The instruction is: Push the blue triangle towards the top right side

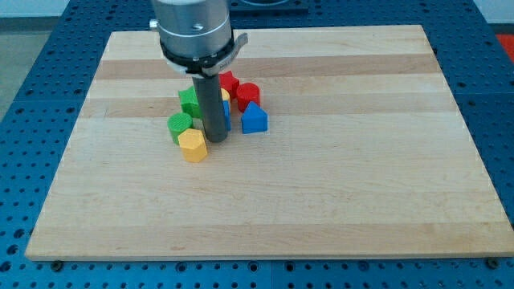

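Note:
The blue triangle (pixel 254 119) lies on the wooden board (pixel 321 185), at the right edge of a cluster of blocks left of the board's centre. My tip (pixel 216 139) rests on the board to the triangle's left and slightly below it, a small gap away. The rod partly hides another blue block (pixel 227 117) between my tip and the triangle. A red cylinder (pixel 247 94) sits just above the triangle, touching or nearly so.
A red star-like block (pixel 229 82) lies at the cluster's top. A green block (pixel 189 102) and a green cylinder (pixel 180 125) lie left of the rod. A yellow hexagon (pixel 193 144) lies at my tip's lower left. A yellow block peeks out behind the rod.

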